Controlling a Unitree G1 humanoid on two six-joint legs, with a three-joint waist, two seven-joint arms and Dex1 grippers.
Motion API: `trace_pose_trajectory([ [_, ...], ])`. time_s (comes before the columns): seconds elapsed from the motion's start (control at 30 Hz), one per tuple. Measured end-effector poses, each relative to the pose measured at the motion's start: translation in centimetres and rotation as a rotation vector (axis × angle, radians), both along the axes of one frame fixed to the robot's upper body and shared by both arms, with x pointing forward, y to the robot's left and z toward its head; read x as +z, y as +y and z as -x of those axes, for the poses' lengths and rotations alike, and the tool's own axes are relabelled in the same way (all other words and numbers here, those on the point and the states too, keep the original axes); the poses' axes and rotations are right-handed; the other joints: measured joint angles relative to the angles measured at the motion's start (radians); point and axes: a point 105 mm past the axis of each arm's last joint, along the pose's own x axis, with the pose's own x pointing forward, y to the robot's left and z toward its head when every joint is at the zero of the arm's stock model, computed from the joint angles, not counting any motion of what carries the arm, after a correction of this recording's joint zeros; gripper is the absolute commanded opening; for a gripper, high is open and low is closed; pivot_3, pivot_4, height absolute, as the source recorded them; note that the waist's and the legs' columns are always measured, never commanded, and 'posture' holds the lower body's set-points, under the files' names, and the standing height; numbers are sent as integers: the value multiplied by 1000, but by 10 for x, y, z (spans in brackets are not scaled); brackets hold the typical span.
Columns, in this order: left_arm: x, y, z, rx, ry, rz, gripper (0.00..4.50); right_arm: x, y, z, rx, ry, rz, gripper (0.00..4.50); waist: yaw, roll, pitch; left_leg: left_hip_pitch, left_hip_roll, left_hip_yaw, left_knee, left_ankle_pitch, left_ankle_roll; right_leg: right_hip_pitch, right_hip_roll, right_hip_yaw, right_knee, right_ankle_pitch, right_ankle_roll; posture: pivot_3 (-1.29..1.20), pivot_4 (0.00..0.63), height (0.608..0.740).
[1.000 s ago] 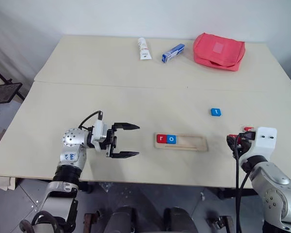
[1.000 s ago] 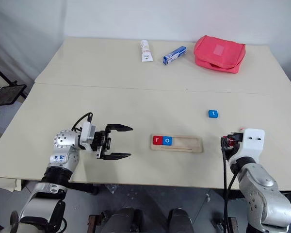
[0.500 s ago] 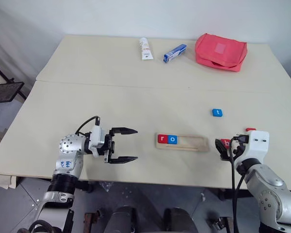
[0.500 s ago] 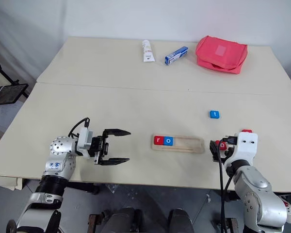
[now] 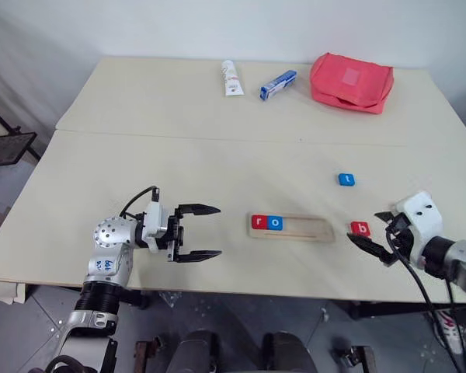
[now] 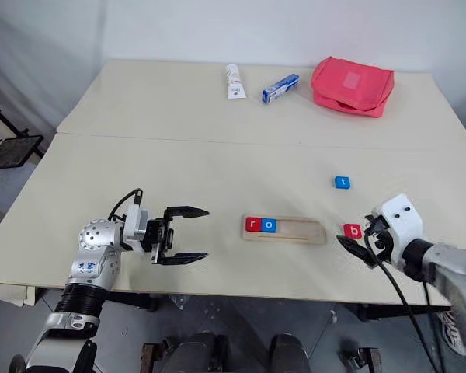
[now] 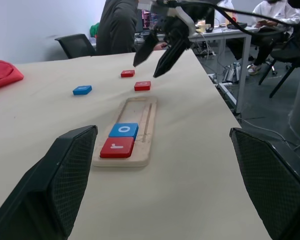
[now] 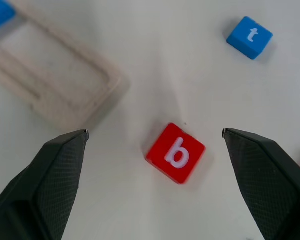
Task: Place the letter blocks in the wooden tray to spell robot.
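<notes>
We saw the wooden tray [image 5: 290,228] at lower centre of the table [image 5: 217,171], red r block [image 5: 259,222] and blue o block [image 5: 274,223] filling its left end. Red b block [image 5: 360,228] lay on the table just right of the tray, blue t block [image 5: 346,179] further up. Right gripper [image 5: 379,235] hung wide open beside b, empty. Left gripper [image 5: 199,231] at lower left, open, empty.
</notes>
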Motion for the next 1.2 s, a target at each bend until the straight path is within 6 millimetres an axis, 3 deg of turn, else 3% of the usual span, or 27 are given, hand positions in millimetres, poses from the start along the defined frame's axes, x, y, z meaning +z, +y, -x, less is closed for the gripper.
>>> trace_pose_trajectory([
  [0.33,-2,4,6,23,-12,7,4500,-14,-15,-26,314,104,169,4487,0,-1,0,-1,0,-1,2,0,0,0,-2,-5,0,0,0,0,150,740],
  [0.6,-4,14,9,50,-1,14,4500,-23,-20,-37,377,136,228,4487,1,-1,0,-1,0,-2,2,0,0,1,-4,-9,0,0,0,0,150,740],
  [0.7,-3,15,9,52,-2,15,4500,-23,-20,-40,391,142,232,3909,0,-1,0,-1,0,-2,2,0,0,1,-4,-9,0,0,0,0,150,740],
  [0.97,-2,15,9,52,-5,14,4500,-24,-21,-44,401,151,242,1485,0,-1,0,-1,0,-2,3,0,0,2,-4,-9,0,0,0,0,150,740],
  [1.2,-2,15,8,47,-8,12,4500,-24,-20,-46,393,150,237,1466,-1,-1,0,-1,0,-2,3,0,0,2,-4,-9,0,0,0,0,150,740],
])
